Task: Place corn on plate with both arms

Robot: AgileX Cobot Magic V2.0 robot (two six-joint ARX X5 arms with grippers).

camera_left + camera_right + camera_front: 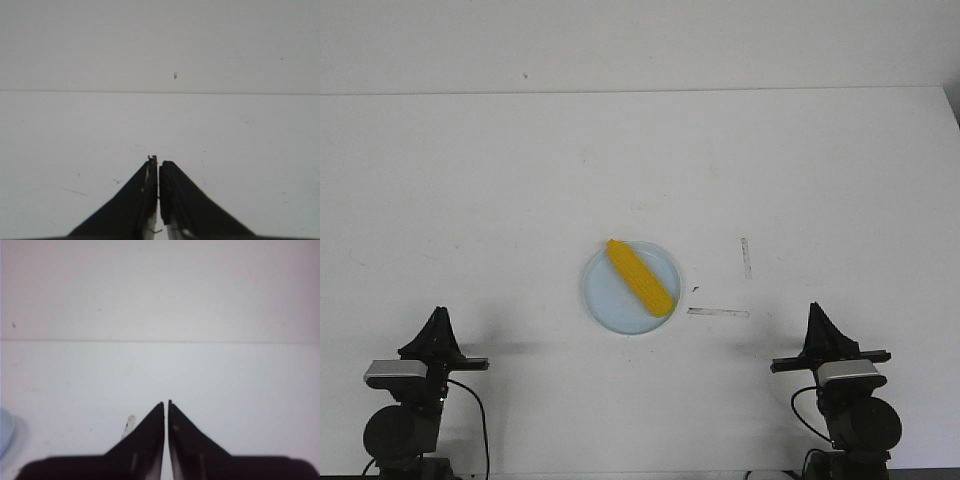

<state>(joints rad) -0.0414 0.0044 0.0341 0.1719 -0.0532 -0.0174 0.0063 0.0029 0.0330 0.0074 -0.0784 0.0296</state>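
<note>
Front view first: my left gripper (438,318) sits at the near left corner of the table (470,190), its black point aimed away from me, and my right gripper (817,313) sits at the near right corner in the same pose. Both are well apart from the plate (605,295) and touch nothing. From here each looks like a single closed point with nothing between the fingers. The corn (639,277) lies on the plate, between the two arms and a little nearer the right one. It is a smooth, bright yellow-orange cob, lying diagonally, one end at the plate's far rim and the other at its right rim. The plate is round, shallow and pale blue, and the corn is the only thing in it. Just to the right of the plate, two thin tape marks (717,312) are stuck on the table.

Left wrist view: my left gripper (158,165) has its fingers (135,205) pressed together, with only a hairline seam between them, and they hold nothing. Past the tips there is only white table and its far edge against the wall.

Right wrist view: my right gripper (166,404) is likewise closed down to a thin slit and holds nothing. A sliver of the plate (5,437) shows at the edge of the picture, well apart from the fingertips. The corn is out of this view.
</note>
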